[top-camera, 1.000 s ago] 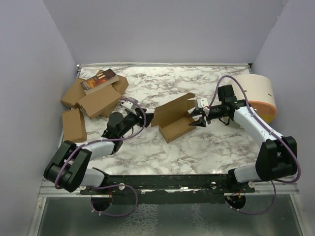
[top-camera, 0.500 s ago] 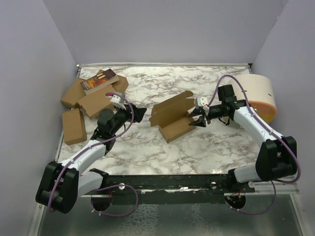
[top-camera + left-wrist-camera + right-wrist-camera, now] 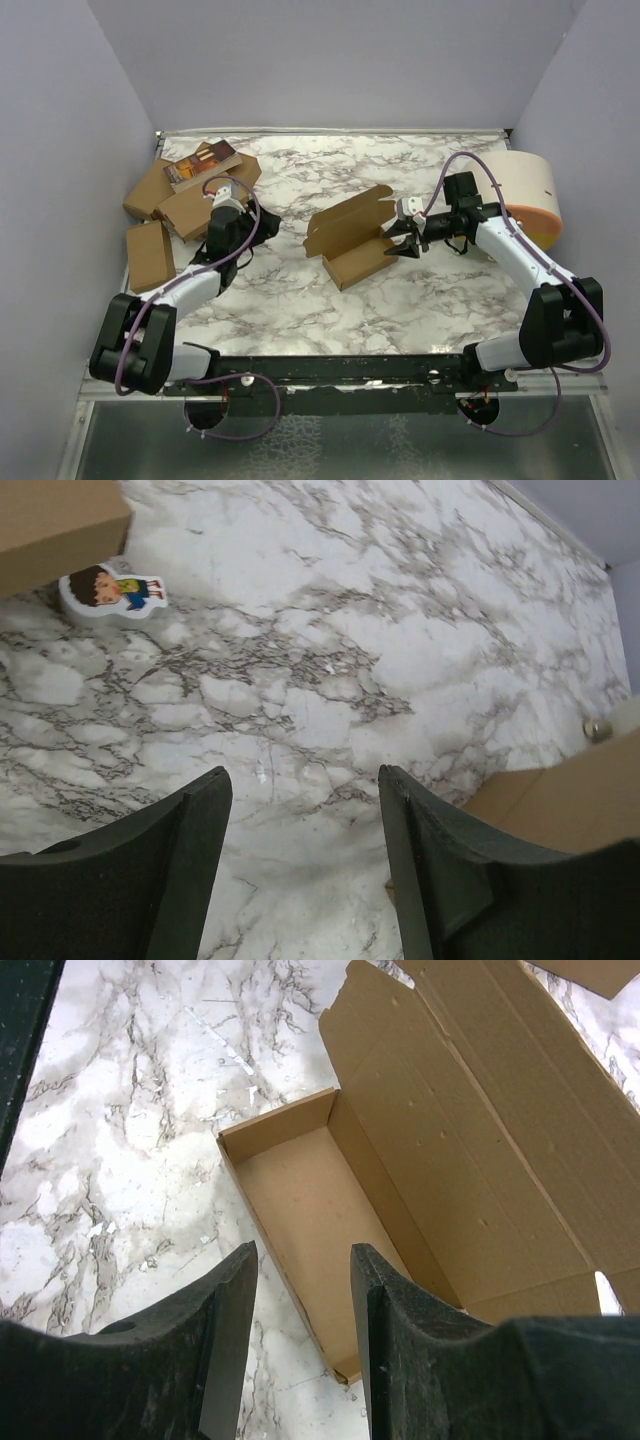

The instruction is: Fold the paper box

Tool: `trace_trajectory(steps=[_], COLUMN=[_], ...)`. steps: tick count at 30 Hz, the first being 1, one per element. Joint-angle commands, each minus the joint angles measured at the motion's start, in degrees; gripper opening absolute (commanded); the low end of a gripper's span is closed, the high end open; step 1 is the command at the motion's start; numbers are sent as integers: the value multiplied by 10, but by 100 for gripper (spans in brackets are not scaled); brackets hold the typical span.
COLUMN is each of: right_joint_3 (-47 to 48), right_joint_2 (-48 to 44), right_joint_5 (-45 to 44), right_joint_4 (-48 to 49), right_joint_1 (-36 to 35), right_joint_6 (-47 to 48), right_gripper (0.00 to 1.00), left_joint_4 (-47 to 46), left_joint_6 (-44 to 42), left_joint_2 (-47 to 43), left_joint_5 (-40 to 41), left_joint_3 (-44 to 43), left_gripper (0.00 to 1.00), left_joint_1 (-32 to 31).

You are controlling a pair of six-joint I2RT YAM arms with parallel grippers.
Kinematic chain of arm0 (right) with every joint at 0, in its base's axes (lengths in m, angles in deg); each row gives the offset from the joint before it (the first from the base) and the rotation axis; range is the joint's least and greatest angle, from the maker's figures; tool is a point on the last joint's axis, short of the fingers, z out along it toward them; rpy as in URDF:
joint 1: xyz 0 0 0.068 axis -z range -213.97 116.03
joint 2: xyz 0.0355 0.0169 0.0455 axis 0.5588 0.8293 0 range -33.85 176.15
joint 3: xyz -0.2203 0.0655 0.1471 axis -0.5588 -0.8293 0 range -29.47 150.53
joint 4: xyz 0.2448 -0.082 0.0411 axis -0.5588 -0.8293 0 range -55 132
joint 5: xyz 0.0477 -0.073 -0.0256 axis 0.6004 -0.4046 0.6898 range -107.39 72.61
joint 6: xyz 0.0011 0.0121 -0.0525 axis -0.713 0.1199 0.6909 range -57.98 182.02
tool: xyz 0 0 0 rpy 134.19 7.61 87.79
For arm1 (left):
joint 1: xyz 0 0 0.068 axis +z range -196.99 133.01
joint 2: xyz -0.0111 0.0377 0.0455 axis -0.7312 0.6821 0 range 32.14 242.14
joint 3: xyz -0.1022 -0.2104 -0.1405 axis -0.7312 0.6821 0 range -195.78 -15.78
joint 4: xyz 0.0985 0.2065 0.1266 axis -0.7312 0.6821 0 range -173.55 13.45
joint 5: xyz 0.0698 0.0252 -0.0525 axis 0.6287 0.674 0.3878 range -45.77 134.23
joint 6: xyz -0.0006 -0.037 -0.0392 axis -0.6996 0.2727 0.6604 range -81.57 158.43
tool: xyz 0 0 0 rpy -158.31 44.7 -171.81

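Marble-patterned table [image 3: 330, 310] up front, and the left gripper [image 3: 300, 780] hangs over bare tabletop, jaws spread wide with nothing between them. Ahead of it on the marble lies a small cartoon sticker [image 3: 110, 590], a dark-haired child, with no lettering I can make out. Mid-table now sits the paper box [image 3: 350, 245]: plain brown card with no print, its tray formed and its lid flap standing open along the far side. The right gripper [image 3: 302, 1255] sits at the tray's right end, jaws parted, one finger outside the near long wall and one over the inside; contact I can't call. Further back on the left is a heap of brown cartons [image 3: 185, 210], topped by a dark-and-orange printed packet [image 3: 200, 162] whose writing is too small to read. Far right stands a white cylinder [image 3: 525, 190] with an orange rim.
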Motion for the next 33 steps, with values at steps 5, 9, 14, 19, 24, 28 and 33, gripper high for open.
trace_trajectory(steps=[5,9,14,19,24,28,33], right_joint_3=[3,4,4,5,4,4,4], right_joint_2=[0,0,-3,-1,-3,-2,-1], right_joint_5=[16,16,18,18,17,15,14], right_joint_4=[10,7,7,3,2,2,1], right_joint_1=[4,4,6,7,7,8,8], right_joint_6=[-5,-3,-2,2,5,7,8], right_gripper=[43,43,43,43,43,43,43], left_joint_4=[312,453,581,621,657,692,705], left_joint_6=[275,334,385,402,411,408,405], left_joint_2=[154,252,332,388,435,470,493], left_joint_5=[229,262,309,325,349,361,370], left_joint_3=[-217,-326,-444,-516,-570,-612,-629], left_gripper=[60,65,70,71,71,72,70], left_joint_1=[-3,-5,-6,-6,-7,-6,-7])
